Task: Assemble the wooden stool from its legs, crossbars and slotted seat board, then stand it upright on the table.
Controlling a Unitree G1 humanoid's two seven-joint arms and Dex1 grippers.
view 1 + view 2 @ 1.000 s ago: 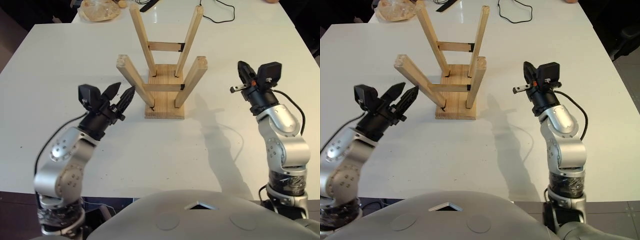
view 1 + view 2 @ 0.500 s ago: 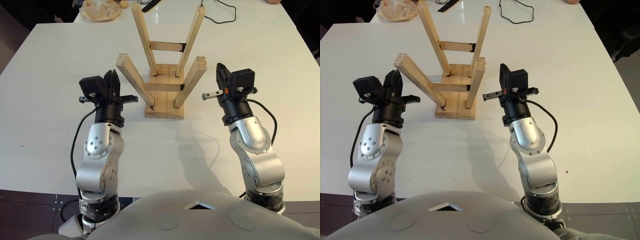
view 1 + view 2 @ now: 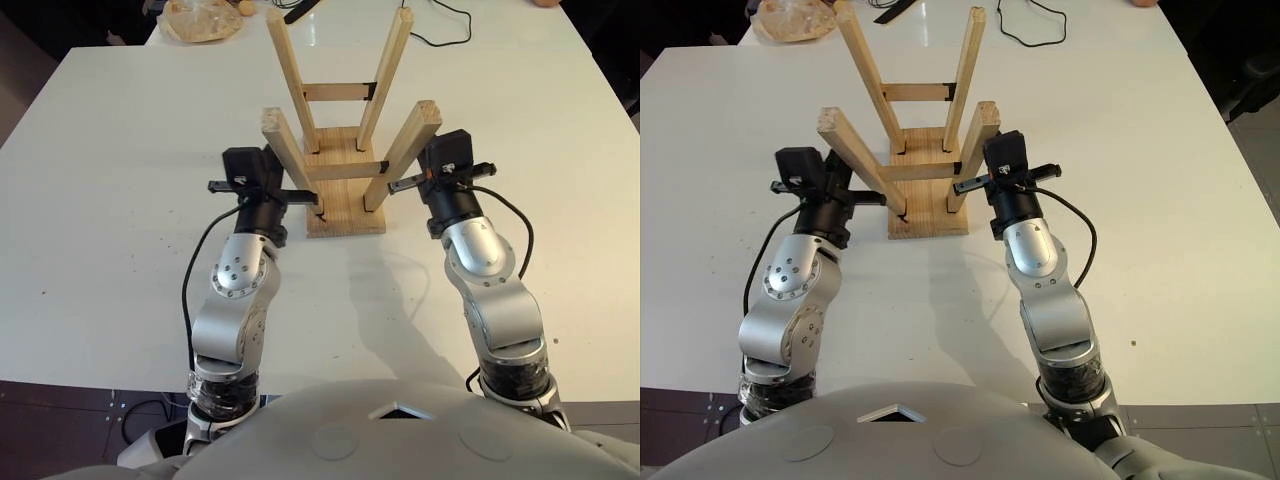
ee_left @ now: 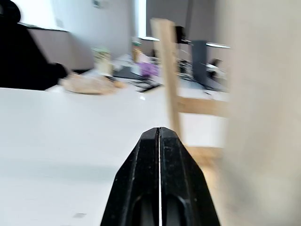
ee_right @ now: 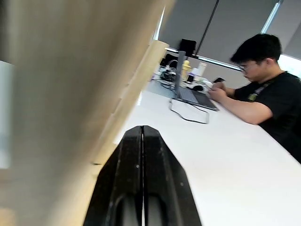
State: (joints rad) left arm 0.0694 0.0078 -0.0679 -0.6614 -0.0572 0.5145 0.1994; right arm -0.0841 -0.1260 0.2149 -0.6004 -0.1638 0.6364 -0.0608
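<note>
The wooden stool stands upside down on the white table [image 3: 120,150], its seat board [image 3: 345,216] flat and four legs pointing up. Two crossbars [image 3: 336,92] [image 3: 345,170] join the legs. My left gripper [image 3: 272,180] is shut and empty, its fingers [image 4: 160,141] close against the outer side of the near left leg [image 3: 284,150]. On the other side, my right gripper [image 3: 432,165] is shut with nothing in it, fingers [image 5: 142,136] right beside the near right leg [image 3: 408,145].
A clear bag [image 3: 200,18] with food lies at the table's far left corner. A black cable [image 3: 445,25] curls at the far right. Bare tabletop stretches to both sides and in front of the stool.
Both arms have swung inward from the sides until the grippers sit at the stool's near legs. The stool has shifted a little to the right.
</note>
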